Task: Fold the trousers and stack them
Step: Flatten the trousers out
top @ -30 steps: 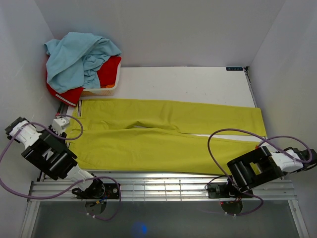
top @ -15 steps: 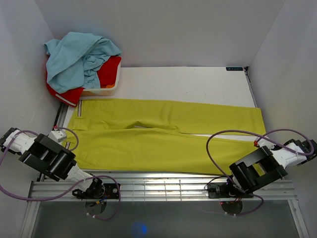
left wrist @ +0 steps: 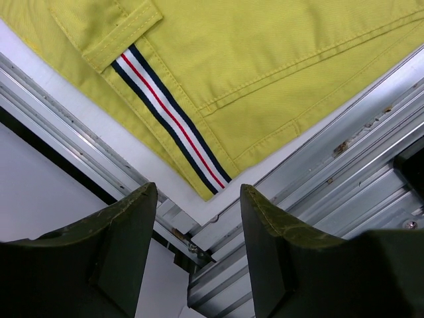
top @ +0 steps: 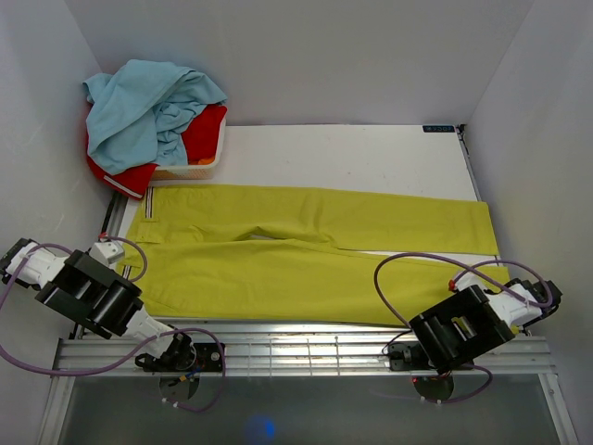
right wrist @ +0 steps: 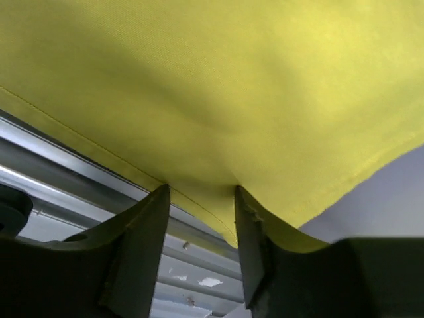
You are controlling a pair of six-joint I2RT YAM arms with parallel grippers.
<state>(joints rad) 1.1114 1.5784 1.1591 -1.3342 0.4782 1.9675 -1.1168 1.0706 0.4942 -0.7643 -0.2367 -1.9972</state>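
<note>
Trousers (top: pixel 306 255) lie flat across the table (top: pixel 352 158), waistband to the left, leg hems to the right, near leg along the near edge by the aluminium rail (top: pixel 306 338). Both arms sit at the two near corners, probably so they can take that long edge together and fold it away from them; no fold made yet by the look of it. Left gripper (left wrist: pixel 199 192) has its fingers apart with nothing between them. The waistband corner with the striped label (left wrist: pixel 171 119) is just beyond the tips, pointing into the gap, not touching as far as I can tell. Right gripper (right wrist: pixel 202 192) is also spread, and the hem corner of the near leg hangs into the mouth of the gap between the fingers, so cloth is in reach but not pinched. Light blue garment (top: pixel 148 102) and red garment (top: pixel 204 130) are piled at the far left corner, well apart from the trousers' legs, just beyond the waistband end.
</note>
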